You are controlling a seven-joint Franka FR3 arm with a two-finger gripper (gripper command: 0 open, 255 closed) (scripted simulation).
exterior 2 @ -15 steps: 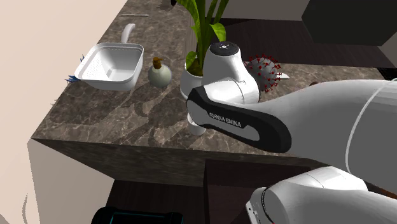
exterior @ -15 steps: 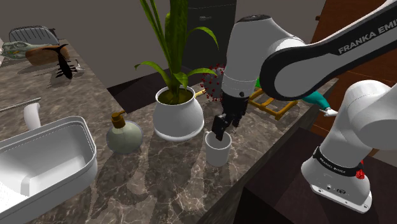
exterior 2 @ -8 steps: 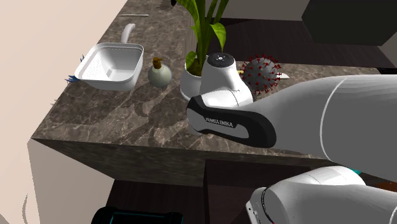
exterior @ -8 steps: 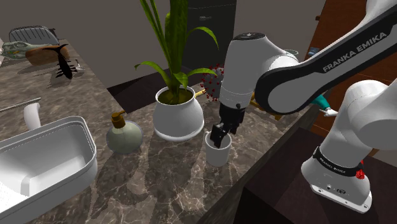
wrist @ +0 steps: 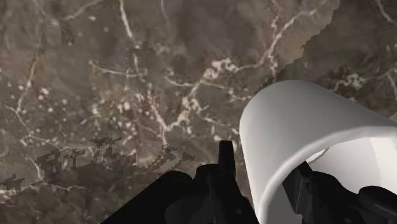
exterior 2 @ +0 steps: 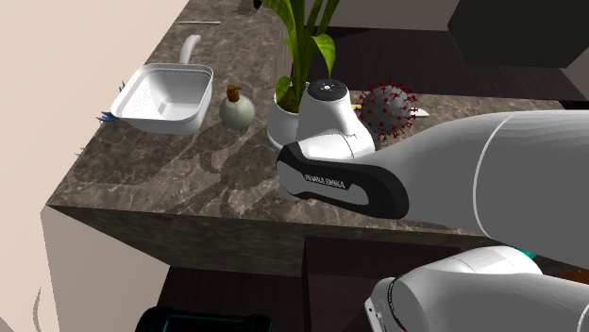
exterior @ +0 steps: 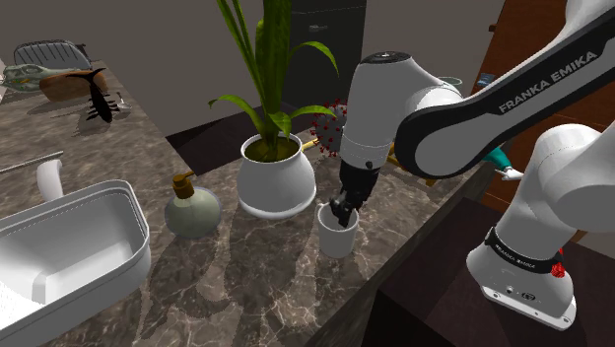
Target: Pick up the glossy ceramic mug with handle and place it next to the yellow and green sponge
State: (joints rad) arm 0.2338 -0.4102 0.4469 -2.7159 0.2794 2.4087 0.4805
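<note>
Mug (exterior: 336, 235) on counter (exterior: 246, 286) before plant pot (exterior: 277, 177); soap bottle (exterior: 191, 210), then sink (exterior: 69, 246), toward shoulder view's left.

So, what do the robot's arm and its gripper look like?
The arm is built of thick, rounded white segments with dark bands at the joints. One dark band carries the words FRANKA EMIKA in white letters. A small red mark sits low on the arm beside a black ring. The gripper is all black, with two slim fingers.
</note>
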